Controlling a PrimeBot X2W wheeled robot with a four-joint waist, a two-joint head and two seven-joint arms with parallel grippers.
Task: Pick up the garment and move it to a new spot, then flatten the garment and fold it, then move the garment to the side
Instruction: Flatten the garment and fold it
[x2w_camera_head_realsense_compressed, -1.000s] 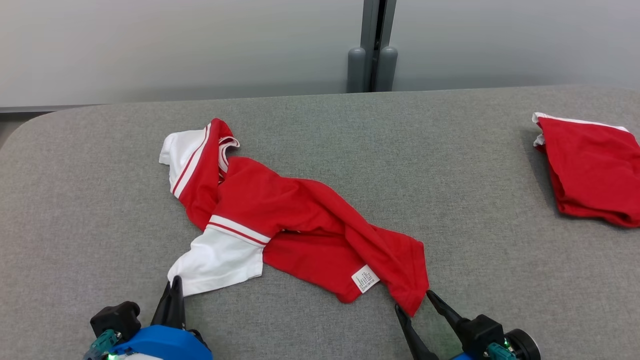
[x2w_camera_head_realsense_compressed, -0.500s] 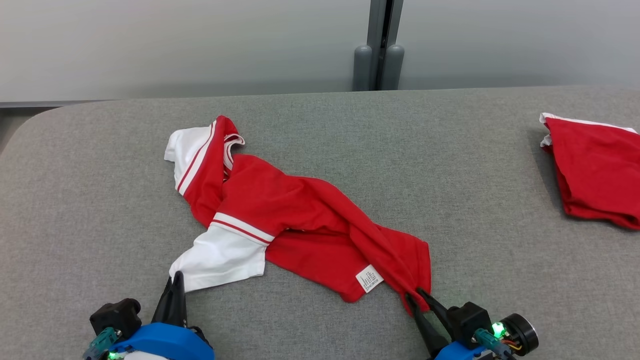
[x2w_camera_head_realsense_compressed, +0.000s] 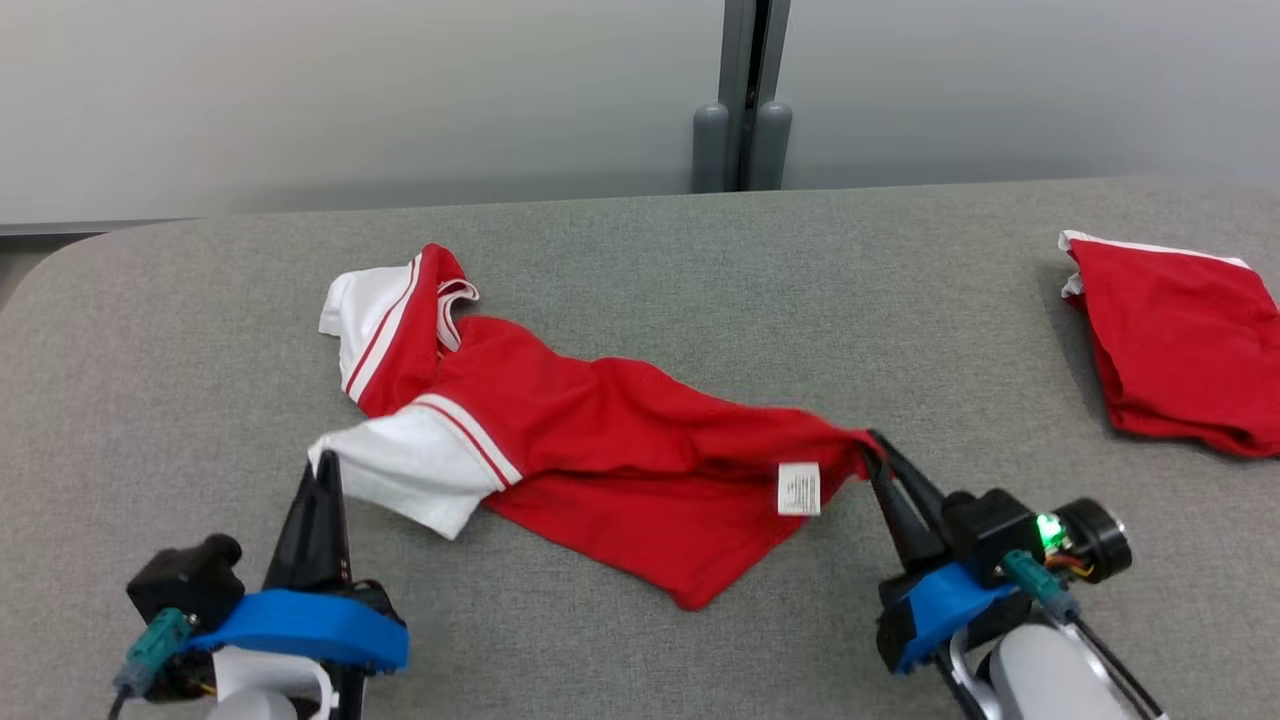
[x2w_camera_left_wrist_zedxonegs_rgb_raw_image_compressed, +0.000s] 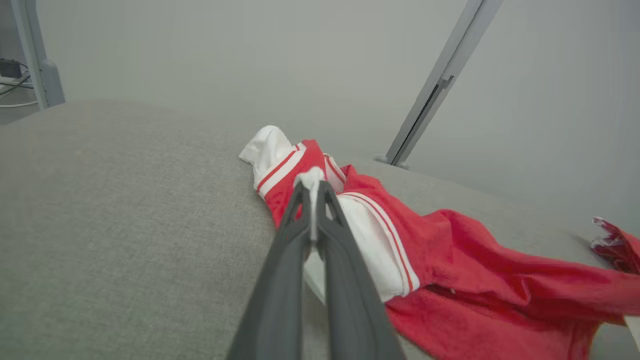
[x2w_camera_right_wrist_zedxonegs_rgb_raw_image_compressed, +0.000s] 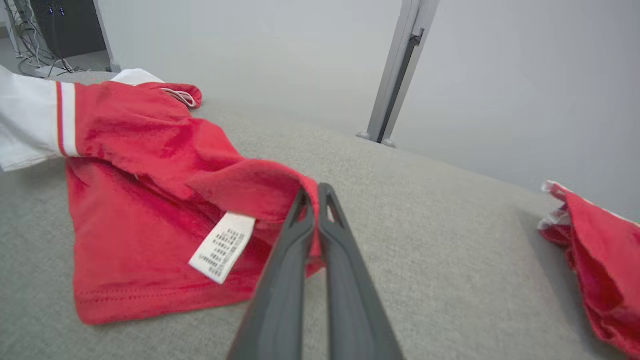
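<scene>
**Spotter:** Grey woven-fabric tabletop (x2w_camera_head_realsense_compressed: 640, 250) under a pale wall. On it, your right gripper (x2w_camera_head_realsense_compressed: 875, 446) is pinched tight on a red corner of the crumpled red-and-white knit shirt (x2w_camera_head_realsense_compressed: 620, 430), holding that corner up off the surface.

**Second:** And your left gripper (x2w_camera_head_realsense_compressed: 322, 462)?

**Spotter:** Clamped too, on the edge of the white sleeve (x2w_camera_head_realsense_compressed: 410, 465). The left wrist view shows white cloth between the fingers. The shirt lies near the middle of the table, strung between both grips and twisted, its white care label (x2w_camera_head_realsense_compressed: 798, 488) facing up.

**Second:** So how far along are you?

**Spotter:** Early, I'd say: you're at the pick-up. Moving, flattening, folding and setting aside all look undone.

**Second:** Anything in the way?

**Spotter:** A folded red cloth bundle (x2w_camera_head_realsense_compressed: 1170, 340) sits well apart at the table's right edge, so choose your new spot short of it. The grey upright post (x2w_camera_head_realsense_compressed: 742, 110) stands behind the table, clear of the work.
</scene>
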